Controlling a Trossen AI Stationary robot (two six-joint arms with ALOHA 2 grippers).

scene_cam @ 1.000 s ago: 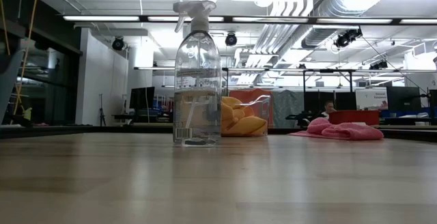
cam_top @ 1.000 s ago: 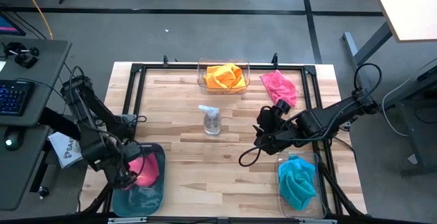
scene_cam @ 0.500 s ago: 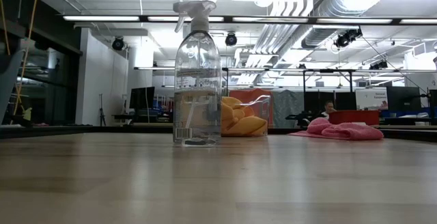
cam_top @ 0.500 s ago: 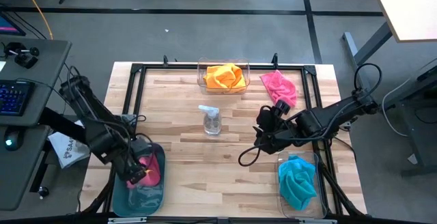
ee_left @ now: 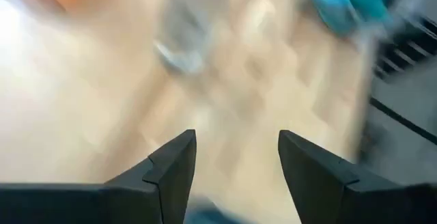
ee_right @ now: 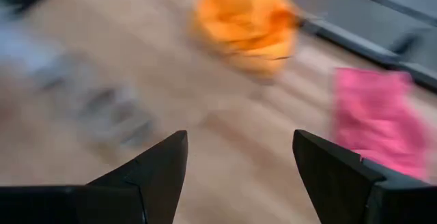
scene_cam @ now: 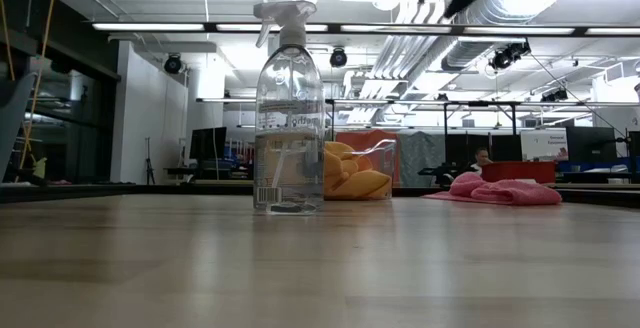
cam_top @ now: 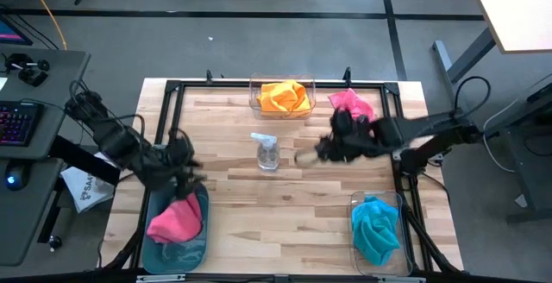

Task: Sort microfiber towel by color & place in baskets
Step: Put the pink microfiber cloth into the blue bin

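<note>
One pink towel (cam_top: 175, 220) lies bunched in the opaque teal basket (cam_top: 191, 247) at the near left. My left gripper (cam_top: 191, 169) (ee_left: 235, 138) hangs open just beyond the basket's far end, with nothing between its fingers. A second pink towel (cam_top: 352, 103) (ee_right: 379, 111) lies crumpled on the table at the far right. My right gripper (cam_top: 330, 132) (ee_right: 239, 138) is open between the bottle and that towel, touching nothing. An orange towel (cam_top: 283, 97) fills the clear basket (cam_top: 255, 102) at the far middle. A blue towel (cam_top: 377, 231) fills the clear basket (cam_top: 355, 205) at the near right.
A clear spray bottle (cam_top: 267, 152) (scene_cam: 289, 118) stands upright at the table's middle, close to my right gripper. A black frame (cam_top: 172, 110) runs along the table's edges. Bare wood lies between the bottle and the near edge.
My left gripper has opened and let go of the pink towel, which now lies in the teal basket. It has then gone up and toward the far edge. My right gripper, still open, has swung toward the far edge and now stands beside the bottle.
</note>
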